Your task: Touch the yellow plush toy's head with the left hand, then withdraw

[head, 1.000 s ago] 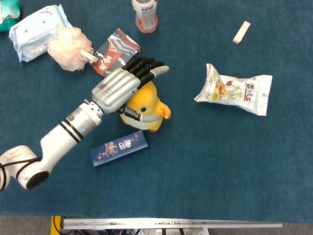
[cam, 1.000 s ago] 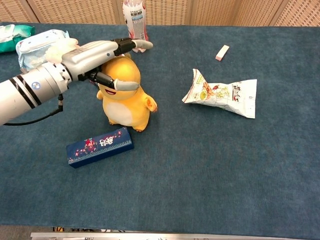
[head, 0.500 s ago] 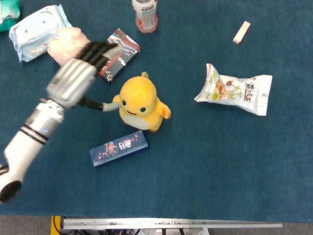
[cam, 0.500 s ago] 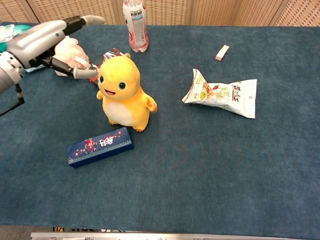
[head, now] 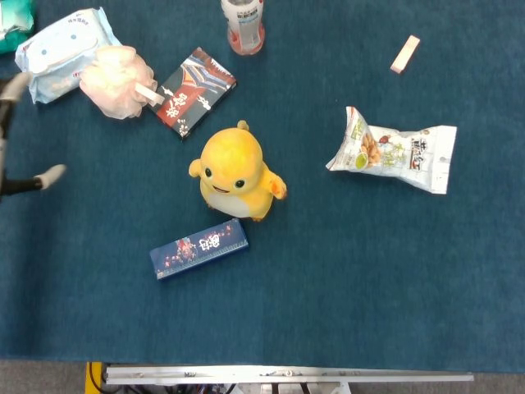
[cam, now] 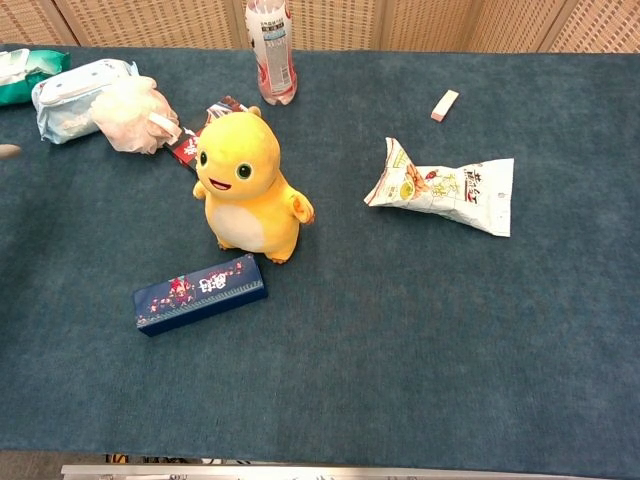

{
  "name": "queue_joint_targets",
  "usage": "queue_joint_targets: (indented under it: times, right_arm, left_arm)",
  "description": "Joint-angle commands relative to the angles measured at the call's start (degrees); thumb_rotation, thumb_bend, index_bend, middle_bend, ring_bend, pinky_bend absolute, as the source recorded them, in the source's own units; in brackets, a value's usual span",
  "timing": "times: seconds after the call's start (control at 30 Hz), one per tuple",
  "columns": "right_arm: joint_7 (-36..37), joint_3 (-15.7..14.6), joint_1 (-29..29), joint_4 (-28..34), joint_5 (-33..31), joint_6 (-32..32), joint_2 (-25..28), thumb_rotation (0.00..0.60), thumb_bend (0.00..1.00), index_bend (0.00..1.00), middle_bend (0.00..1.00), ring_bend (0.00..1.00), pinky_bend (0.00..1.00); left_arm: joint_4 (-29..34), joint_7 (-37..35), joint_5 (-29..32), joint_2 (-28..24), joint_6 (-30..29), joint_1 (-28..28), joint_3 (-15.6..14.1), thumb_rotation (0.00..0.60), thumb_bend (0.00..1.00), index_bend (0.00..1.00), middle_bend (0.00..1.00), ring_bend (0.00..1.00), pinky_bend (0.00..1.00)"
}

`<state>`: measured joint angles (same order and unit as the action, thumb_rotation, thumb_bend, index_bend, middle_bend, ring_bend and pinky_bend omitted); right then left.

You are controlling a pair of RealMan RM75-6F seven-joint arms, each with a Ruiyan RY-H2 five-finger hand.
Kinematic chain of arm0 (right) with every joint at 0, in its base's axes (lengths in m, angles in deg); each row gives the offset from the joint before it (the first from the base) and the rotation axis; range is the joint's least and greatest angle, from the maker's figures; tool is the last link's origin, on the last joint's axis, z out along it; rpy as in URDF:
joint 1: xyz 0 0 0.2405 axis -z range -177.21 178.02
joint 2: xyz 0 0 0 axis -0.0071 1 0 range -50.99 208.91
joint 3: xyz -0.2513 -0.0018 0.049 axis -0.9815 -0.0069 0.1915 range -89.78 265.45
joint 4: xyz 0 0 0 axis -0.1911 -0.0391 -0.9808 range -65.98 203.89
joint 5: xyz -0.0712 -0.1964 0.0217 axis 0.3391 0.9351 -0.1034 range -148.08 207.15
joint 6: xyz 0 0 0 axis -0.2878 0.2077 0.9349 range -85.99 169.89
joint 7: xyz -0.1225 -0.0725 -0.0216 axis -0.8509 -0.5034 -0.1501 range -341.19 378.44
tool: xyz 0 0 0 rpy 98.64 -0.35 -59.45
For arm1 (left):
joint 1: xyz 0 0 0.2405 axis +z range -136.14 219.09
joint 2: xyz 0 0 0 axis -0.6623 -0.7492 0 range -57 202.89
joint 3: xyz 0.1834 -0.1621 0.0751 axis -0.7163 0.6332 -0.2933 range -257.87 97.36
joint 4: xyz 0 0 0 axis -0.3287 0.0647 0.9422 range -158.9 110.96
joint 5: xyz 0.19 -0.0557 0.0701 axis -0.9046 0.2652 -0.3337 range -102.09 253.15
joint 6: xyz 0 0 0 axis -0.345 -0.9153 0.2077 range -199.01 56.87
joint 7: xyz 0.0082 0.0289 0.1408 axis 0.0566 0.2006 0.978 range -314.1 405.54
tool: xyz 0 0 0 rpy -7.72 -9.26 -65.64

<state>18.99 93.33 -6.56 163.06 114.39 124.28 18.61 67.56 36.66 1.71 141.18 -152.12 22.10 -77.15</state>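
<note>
In the head view, only blurred fingertips of the left hand (head: 25, 176) showed at the left edge, well apart from the yellow plush toy (head: 234, 171), which stood upright far to their right; whether the hand was spread could not be told. In the chest view, one fingertip (cam: 8, 151) peeked in at the left edge, the toy (cam: 245, 186) well to its right.

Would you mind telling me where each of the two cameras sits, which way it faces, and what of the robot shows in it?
Head view: high above, looking almost straight down on the table; only the left hand's fingers show at the left edge.
Chest view: lower, at the near edge, looking obliquely across toward a slatted wall; just a fingertip at the left edge.
Both share the yellow plush toy, blue box and snack bag.
</note>
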Motion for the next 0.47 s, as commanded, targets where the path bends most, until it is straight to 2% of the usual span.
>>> queue_joint_targets:
  times: [0.03, 0.2, 0.47]
  right_arm:
    - [0.0, 0.0, -0.4, -0.2, 0.1, -0.4, -0.3, 0.600, 0.27, 0.14, 0.22, 0.14, 0.18]
    - [0.0, -0.1, -0.8, -0.5, 0.1, -1.0, -0.7, 0.600, 0.27, 0.14, 0.22, 0.14, 0.18]
    - [-0.5, -0.4, -1.0, -0.3, 0.5, -1.2, -1.0, 0.600, 0.27, 0.14, 0.22, 0.14, 0.18]
  left_arm:
    - [-0.1, -0.8, 1.0, -1.1, -2.2, 2.9, -0.1, 0.600, 0.11, 0.11, 0.12, 0.07, 0.05]
    - [0.7, 1.8, 0.9, -2.6, -3.3, 5.9, -1.3, 0.600, 0.11, 0.11, 0.12, 0.07, 0.05]
    - [2.2, 3.9, -0.6, -2.6, -5.1, 8.8, -1.7, 0.600, 0.11, 0.11, 0.12, 0.07, 0.05]
